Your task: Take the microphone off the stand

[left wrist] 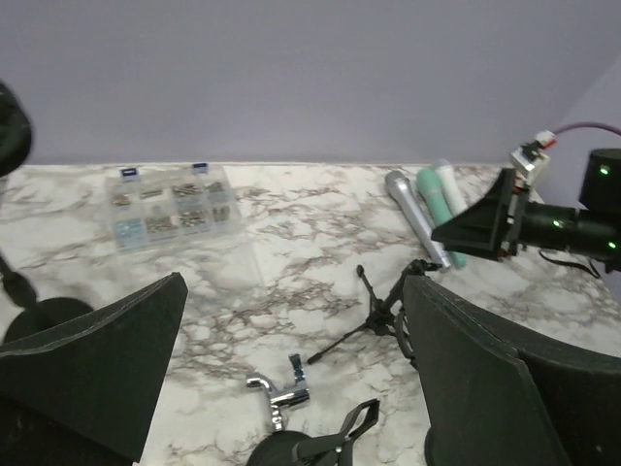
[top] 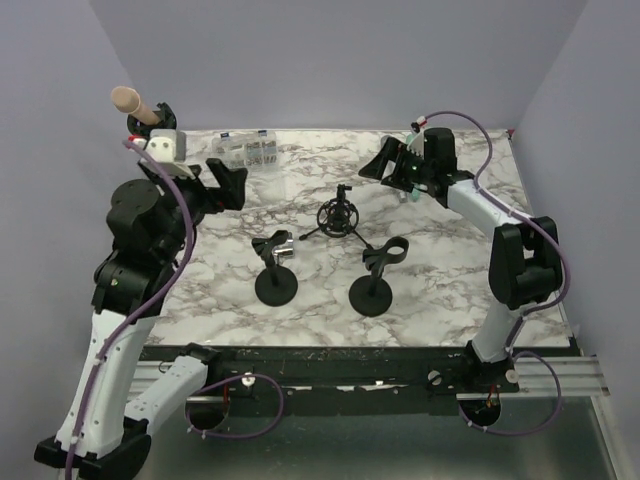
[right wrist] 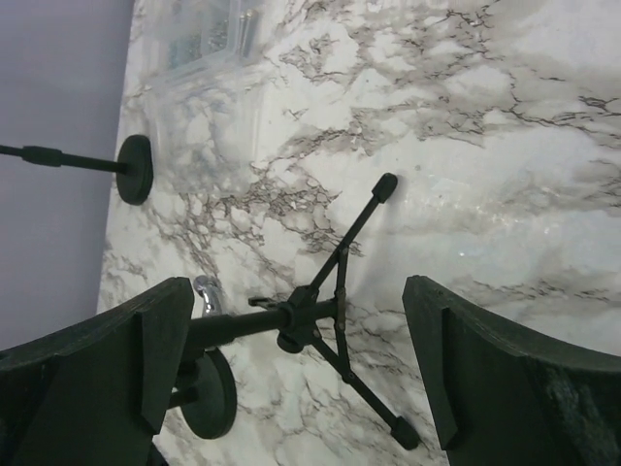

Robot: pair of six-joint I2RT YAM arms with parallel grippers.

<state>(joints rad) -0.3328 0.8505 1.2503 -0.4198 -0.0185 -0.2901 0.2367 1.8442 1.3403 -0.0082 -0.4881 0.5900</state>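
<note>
Standing behind the two arms, I see the beige foam-tipped microphone (top: 128,100) at the far left corner of the white marble-patterned table (top: 450,270). It is tilted up and to the left in the clip of a tall black stand (top: 160,116). Most of that stand is hidden behind the left arm from above. Its round black base (right wrist: 134,168) shows in the right wrist view, sitting on the marble by the wall.

The left gripper (top: 228,185) hangs over the left side of the table, to the right of the microphone and apart from it. Its jaws are spread wide with nothing between them. The right gripper (top: 392,162) hovers over the far right part of the table, its jaws also wide apart and empty.

A black tripod stand with a ring-shaped mount (top: 338,215) sits between the two grippers, toward the middle. Just beside the right gripper, three loose microphones lie side by side on the marble: a silver one (left wrist: 409,209), a green one (left wrist: 439,209) and a white one (left wrist: 448,180).

Nearer the arms stand two short stands on round bases, one black-clipped stand (top: 276,270) on the left and another on the right. A clear plastic compartment box of small parts (top: 248,150) rests at the far edge.
</note>
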